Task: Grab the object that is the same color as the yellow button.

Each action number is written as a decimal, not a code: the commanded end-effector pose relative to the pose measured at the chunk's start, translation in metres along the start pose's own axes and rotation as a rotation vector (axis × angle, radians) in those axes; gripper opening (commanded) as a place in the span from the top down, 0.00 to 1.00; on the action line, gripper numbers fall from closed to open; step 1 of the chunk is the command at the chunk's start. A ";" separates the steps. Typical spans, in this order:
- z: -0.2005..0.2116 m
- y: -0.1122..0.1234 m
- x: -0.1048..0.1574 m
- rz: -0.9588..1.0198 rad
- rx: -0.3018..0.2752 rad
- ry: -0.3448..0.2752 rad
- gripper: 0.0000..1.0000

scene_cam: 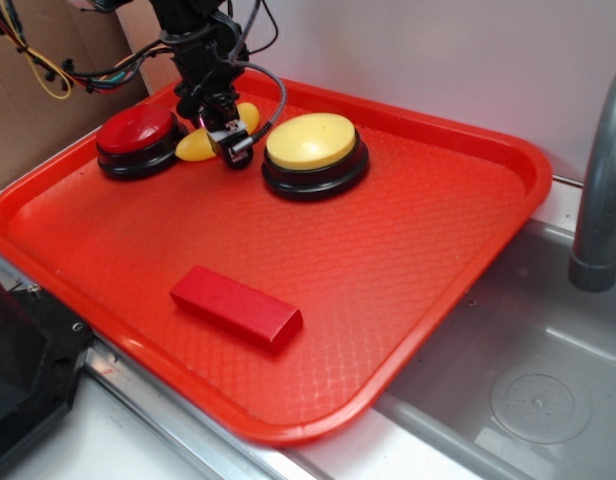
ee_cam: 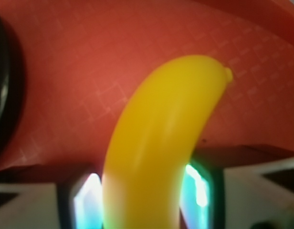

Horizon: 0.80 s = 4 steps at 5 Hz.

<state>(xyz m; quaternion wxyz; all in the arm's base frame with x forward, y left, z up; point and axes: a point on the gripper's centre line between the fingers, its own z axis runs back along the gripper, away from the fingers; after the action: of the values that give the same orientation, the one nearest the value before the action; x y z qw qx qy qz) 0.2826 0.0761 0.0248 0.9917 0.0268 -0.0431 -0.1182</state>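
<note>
At the upper left of the exterior frame sits the red button (scene_cam: 139, 138) on the red tray (scene_cam: 408, 260). Just right of it, in the gap before the yellow button (scene_cam: 313, 148), lies the banana toy (scene_cam: 203, 145), and the tool (scene_cam: 225, 135) stands directly over its middle, hiding that part; one yellow end shows at the lower left of the tool and the other peeks out at its upper right. So the banana's long axis runs from lower left to upper right in that frame, across the gap between the two buttons, and the tool's closing line looks to cross it rather than run along it.

In the wrist view the banana (ee_cam: 161, 143) fills the centre, rising from the bottom edge and curving to its tip at the upper right. A finger pad (ee_cam: 87, 202) glows at its left flank and another at its right, each just beside or touching the yellow skin; the blur does not let me say which. The fingers are therefore parted about as wide as the toy and straddling it, and I judge the grip to be at the point of closing, not yet proven firm. The toy appears low against the tray, not lifted.

Lower in the exterior frame, well apart, lies the red block (scene_cam: 236, 306). At the far right, a grey pipe (scene_cam: 598, 190) stands beside the bench (scene_cam: 508, 400).
</note>
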 end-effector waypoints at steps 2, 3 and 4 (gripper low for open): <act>0.072 -0.006 0.005 0.105 0.071 -0.023 1.00; 0.122 -0.036 -0.004 0.157 -0.055 -0.054 1.00; 0.152 -0.060 -0.019 0.186 -0.133 -0.038 1.00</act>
<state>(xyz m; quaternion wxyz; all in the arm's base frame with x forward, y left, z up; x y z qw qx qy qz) 0.2287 0.0131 0.1543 0.9978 -0.0535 -0.0275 -0.0271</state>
